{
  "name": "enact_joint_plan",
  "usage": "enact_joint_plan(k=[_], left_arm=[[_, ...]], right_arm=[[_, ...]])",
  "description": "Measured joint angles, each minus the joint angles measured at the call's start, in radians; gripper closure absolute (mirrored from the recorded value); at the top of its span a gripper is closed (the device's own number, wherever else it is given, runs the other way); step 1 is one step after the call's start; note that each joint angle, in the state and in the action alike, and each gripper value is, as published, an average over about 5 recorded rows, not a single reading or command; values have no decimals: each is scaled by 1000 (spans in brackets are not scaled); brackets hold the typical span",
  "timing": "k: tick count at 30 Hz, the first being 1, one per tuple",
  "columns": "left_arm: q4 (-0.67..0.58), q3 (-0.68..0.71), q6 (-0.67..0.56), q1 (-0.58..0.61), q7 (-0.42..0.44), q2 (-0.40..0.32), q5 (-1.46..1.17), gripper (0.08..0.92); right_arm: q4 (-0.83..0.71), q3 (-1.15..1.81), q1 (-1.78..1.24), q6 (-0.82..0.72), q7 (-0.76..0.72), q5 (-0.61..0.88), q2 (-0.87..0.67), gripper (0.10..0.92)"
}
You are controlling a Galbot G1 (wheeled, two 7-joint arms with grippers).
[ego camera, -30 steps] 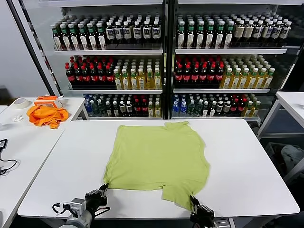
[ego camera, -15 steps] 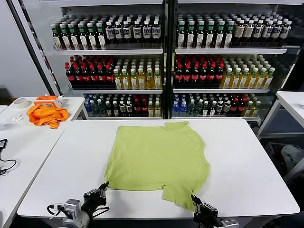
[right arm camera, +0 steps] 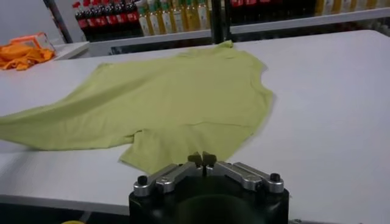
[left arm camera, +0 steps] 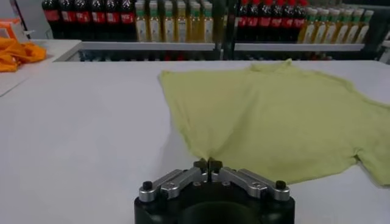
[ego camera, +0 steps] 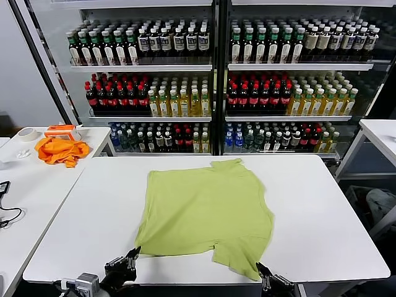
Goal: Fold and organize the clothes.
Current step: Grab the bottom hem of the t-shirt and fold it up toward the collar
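Head view: the T-shirt (ego camera: 207,213) is spread flat on the table (ego camera: 322,204), its near hem pinched by the closed left gripper (ego camera: 131,257) at the table's near edge, seemingly to stretch it, while the right gripper (ego camera: 266,277), fingers together, holds nothing beside the sleeve.

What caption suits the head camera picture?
Lime T-shirt spread on white table; left end effector pinches its near corner.
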Motion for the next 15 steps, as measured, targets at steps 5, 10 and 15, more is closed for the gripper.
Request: enact_joint_plan(k=[5,10,15], left_arm=[[15,3,-2,-13,6,7,-3,918],[30,4,-5,-26,13,11,-4,918],[40,10,-6,-38,16,9,-5,918]], right_arm=[[-29,-28,45,-9,12,-13,11,622],[-76,-74,106,-23,27,-22,27,474],[-117,-116,157,-40,43,-18,38,338]])
